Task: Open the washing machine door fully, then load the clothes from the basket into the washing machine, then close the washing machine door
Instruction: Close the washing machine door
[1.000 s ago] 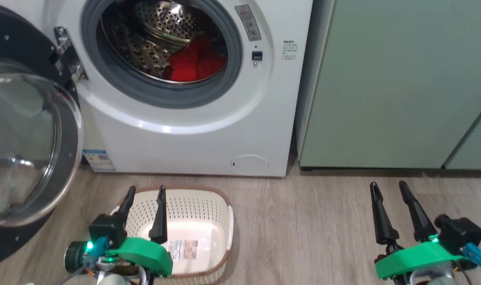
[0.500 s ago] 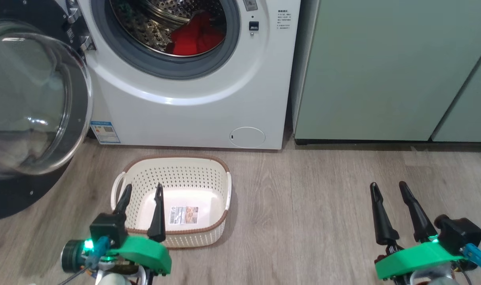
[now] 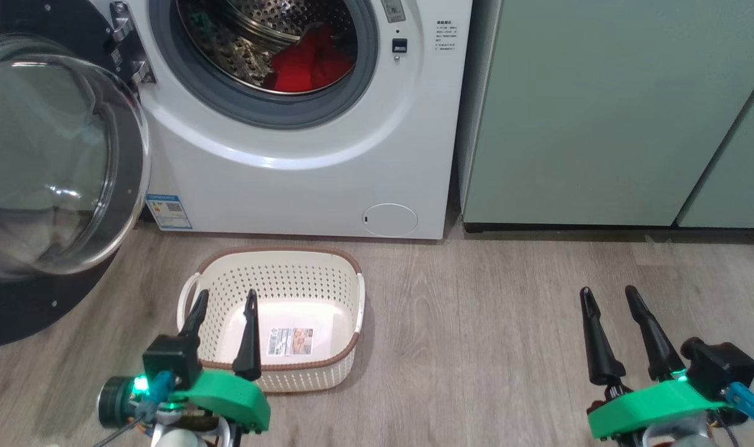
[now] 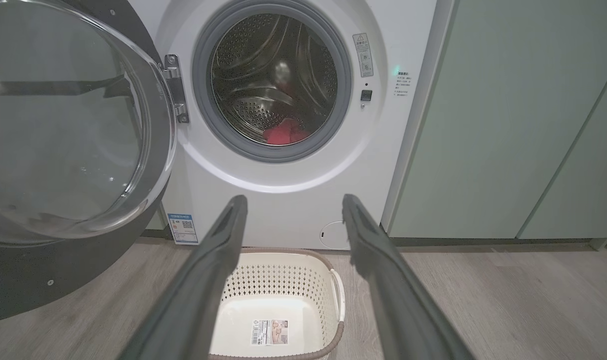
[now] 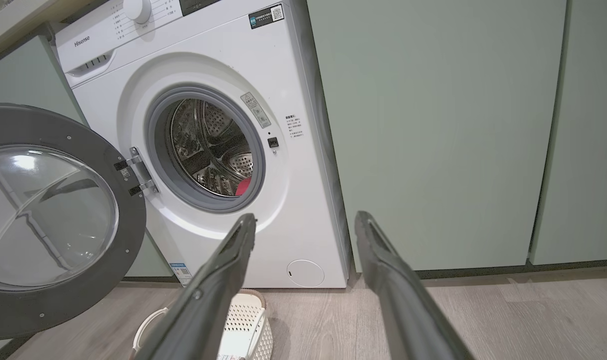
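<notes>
The washing machine (image 3: pixel 302 180) stands with its door (image 3: pixel 48 161) swung wide to the left. Red clothes (image 3: pixel 302 65) lie inside the steel drum, also seen as red clothes (image 4: pixel 283 134) and red clothes (image 5: pixel 243 187). On the floor in front sits the cream basket (image 3: pixel 277 279) with just a sticker on its floor; the basket (image 4: pixel 278 280) and basket (image 5: pixel 248 320) appear in the wrist views too. My left gripper (image 3: pixel 227 297) hovers open over the basket's near rim, holding nothing. My right gripper (image 3: pixel 607 292) is open over bare floor at the lower right.
Pale green cabinets (image 3: pixel 600 112) stand right of the washer. Wood-look floor (image 3: pixel 489 329) stretches between the basket and my right gripper. The open door's black rim (image 3: pixel 23 310) reaches low over the floor at the left.
The head camera has tilted down and shifted, so washer and basket sit higher in view. Both grippers stay open; the clothes remain in the drum.
</notes>
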